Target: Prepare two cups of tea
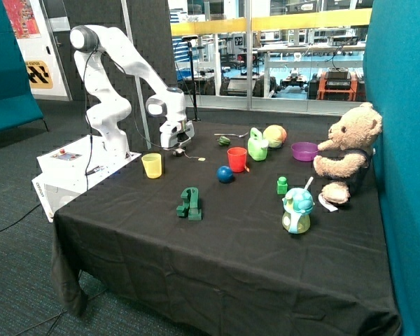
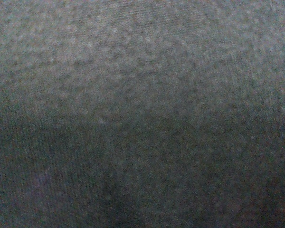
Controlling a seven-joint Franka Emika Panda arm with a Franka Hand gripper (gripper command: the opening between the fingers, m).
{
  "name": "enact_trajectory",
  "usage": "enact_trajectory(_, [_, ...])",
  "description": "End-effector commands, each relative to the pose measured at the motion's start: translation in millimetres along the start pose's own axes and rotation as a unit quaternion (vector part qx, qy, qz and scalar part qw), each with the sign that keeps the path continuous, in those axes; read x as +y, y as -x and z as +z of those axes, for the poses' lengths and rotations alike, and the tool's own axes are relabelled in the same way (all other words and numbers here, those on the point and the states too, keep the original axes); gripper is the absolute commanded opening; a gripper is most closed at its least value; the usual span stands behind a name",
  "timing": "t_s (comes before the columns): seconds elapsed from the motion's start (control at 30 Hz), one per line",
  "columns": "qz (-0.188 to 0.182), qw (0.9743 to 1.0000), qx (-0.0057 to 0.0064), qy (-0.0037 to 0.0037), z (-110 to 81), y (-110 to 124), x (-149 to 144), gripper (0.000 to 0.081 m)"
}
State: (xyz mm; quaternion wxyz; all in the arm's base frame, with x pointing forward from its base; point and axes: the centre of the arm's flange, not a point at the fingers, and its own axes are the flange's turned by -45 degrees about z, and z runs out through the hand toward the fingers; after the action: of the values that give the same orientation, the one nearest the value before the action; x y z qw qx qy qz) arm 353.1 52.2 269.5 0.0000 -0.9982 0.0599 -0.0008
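The gripper (image 1: 177,145) is pressing down near the table's far edge onto a tea bag (image 1: 178,151), its tag (image 1: 201,159) trailing beside; finger state is impossible to tell. The yellow cup (image 1: 152,165) and red cup (image 1: 236,159) are waiting nearby, apparently still unfilled.

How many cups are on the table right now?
2. The yellow cup stands near the gripper, by the table's edge; the red cup stands between the blue ball and the green watering can.
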Motion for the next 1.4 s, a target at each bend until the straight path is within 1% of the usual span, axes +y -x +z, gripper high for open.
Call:
enact_trajectory(0.0, [0.006, 1.0000, -0.0008, 0.00006, -1.1, 0, 5, 0.0000])
enact_trajectory(0.37, [0.003, 1.0000, -0.0008, 0.00006, 1.3, 4, 6, 0.0000])
enact_trajectory(0.6, [0.001, 1.0000, -0.0008, 0.00006, -3.4, 4, 4, 0.0000])
enact_trajectory(0.8, [-0.009, 1.0000, -0.0008, 0.00005, -28.8, -8, 2, 0.0000])
enact_trajectory(0.93, [-0.017, 0.9999, -0.0008, 0.00004, -47.5, -21, 1, 0.0000])
enact_trajectory(1.0, [-0.025, 0.9997, -0.0008, 0.00004, -62.1, -31, 0, 0.0000])
enact_trajectory(1.2, [-0.042, 0.9991, -0.0008, 0.00002, -89.4, -47, -2, 0.0000])
enact_trajectory(1.27, [-0.044, 0.9990, -0.0008, 0.00002, -97.9, -52, 0, 0.0000])
enact_trajectory(1.37, [-0.046, 0.9990, -0.0008, 0.00002, -104.7, -55, 3, 0.0000])
